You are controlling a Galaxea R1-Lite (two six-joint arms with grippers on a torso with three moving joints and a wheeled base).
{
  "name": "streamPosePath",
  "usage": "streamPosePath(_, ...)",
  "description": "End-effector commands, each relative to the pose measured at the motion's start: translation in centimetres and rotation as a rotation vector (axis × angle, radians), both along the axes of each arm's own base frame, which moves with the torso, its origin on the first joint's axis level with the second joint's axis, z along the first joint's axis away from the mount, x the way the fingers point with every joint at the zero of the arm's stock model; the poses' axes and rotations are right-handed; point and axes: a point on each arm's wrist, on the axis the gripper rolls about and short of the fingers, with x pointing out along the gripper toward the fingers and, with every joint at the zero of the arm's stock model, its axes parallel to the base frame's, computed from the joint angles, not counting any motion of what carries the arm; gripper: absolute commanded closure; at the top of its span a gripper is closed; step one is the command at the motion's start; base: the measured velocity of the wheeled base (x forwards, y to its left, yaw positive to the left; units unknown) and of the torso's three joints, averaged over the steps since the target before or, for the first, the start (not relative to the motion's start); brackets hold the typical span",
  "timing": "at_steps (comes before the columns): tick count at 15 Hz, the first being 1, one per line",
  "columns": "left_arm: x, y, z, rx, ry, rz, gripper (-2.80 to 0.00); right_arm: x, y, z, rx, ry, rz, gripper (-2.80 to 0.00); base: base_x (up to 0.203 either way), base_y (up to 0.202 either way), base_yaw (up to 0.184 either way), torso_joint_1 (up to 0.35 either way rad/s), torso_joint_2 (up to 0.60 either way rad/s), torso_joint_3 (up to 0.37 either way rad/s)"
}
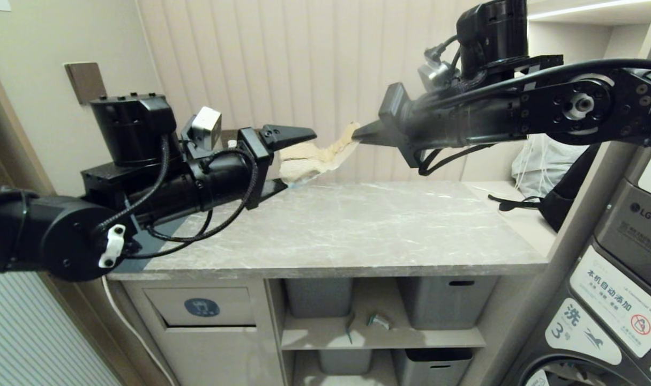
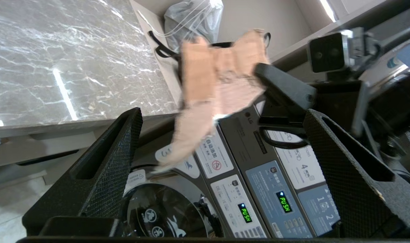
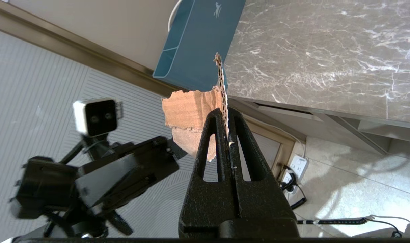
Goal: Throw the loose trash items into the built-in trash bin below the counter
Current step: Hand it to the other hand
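One torn brown cardboard scrap (image 1: 317,155) is held above the counter (image 1: 357,225), clenched in the right gripper (image 1: 360,134). Its free end lies between the spread jaws of the left gripper (image 1: 290,161), untouched, its long axis running gripper to gripper.

Beige ribbed wall (image 1: 282,64), grey tubs (image 1: 319,296) w/ shelves.
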Motion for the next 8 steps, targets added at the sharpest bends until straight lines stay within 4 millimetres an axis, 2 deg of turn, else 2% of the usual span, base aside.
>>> streamPosePath(1,0.44,-0.32,-0.54,0.001,0.015,-0.005,-2.8,-0.53,-0.19,0.53,0.01,-0.005,0.005,0.0,0.0,0.0,0.0,0.0,0.0,0.0)
streamPosePath(2,0.66,-0.42,-0.74,0.0,0.012,-0.004,-2.8,-0.77,-0.33,0.79,0.013,-0.009,0.005,0.0,0.0,0.0,0.0,0.0,0.0,0.0)
streamPosePath(3,0.91,-0.55,-0.83,-0.005,-0.002,-0.003,0.0,-0.91,-0.41,0.97,0.015,-0.012,0.005,0.0,0.0,0.0,0.0,0.0,0.0,0.0)
streamPosePath(8,1.22,-0.8,-1.03,-0.012,-0.016,-0.002,0.0,-1.41,-0.71,1.36,0.011,-0.014,0.006,0.0,0.0,0.0,0.0,0.0,0.0,0.0)
